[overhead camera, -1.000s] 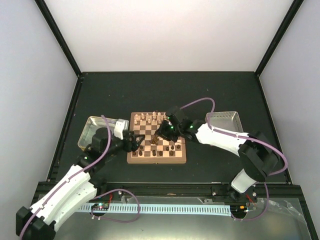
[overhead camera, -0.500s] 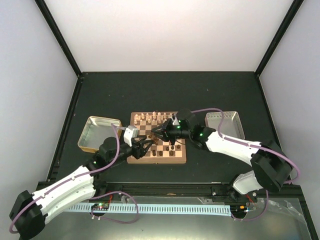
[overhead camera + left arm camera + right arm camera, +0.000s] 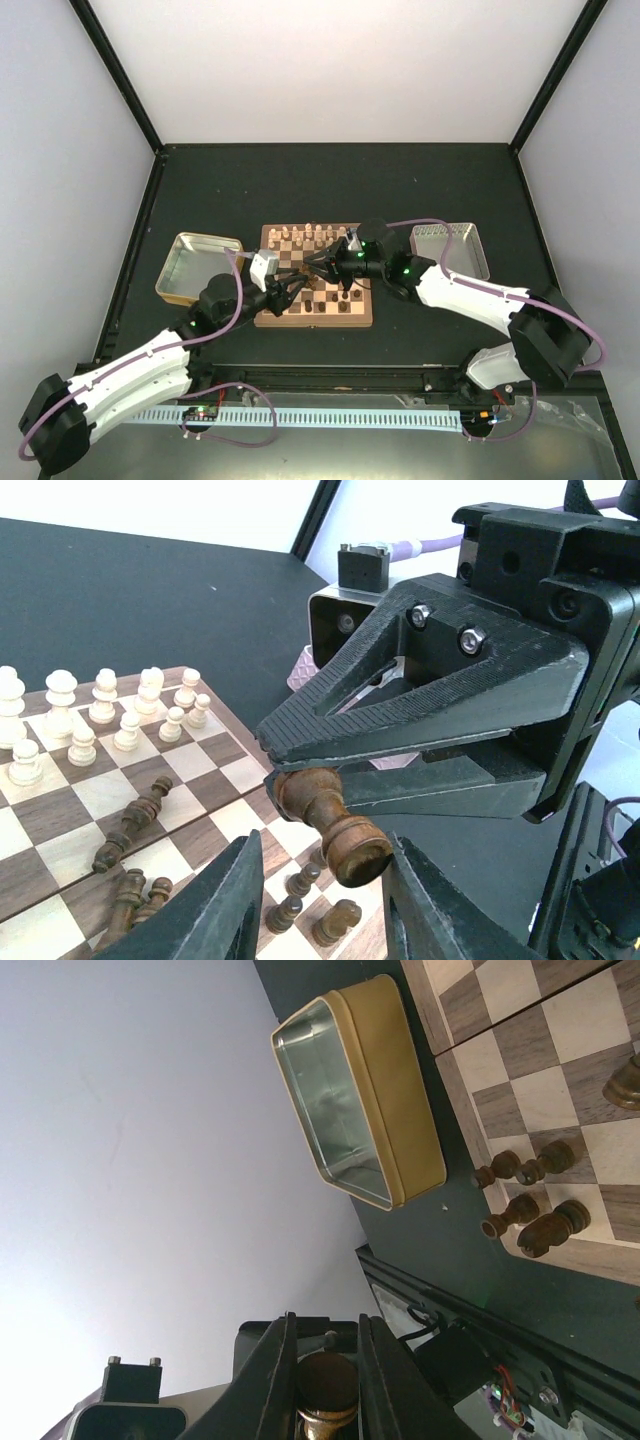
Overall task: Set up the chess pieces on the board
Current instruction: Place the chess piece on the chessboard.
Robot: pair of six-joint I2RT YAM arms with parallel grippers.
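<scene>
A dark brown chess piece (image 3: 335,830) hangs level above the board (image 3: 315,321), its base pinched in my right gripper (image 3: 318,268), which is shut on it. In the right wrist view the piece (image 3: 327,1385) sits between that gripper's (image 3: 326,1320) fingers. My left gripper (image 3: 320,848) straddles the piece's head: one finger is close to it and a gap shows at the other. Pale chess pieces (image 3: 100,700) stand in rows at the board's far side. Several dark ones (image 3: 130,825) lie toppled on the near squares.
A gold-rimmed tin (image 3: 198,268) sits empty on the black table left of the board. A grey tray (image 3: 447,247) lies to the right. Both arms meet low over the board's left half, with dark pieces (image 3: 525,1165) underneath.
My left gripper has come forward over the board's left edge and narrowed around the piece's head. The right gripper has swung left with the piece to meet it.
</scene>
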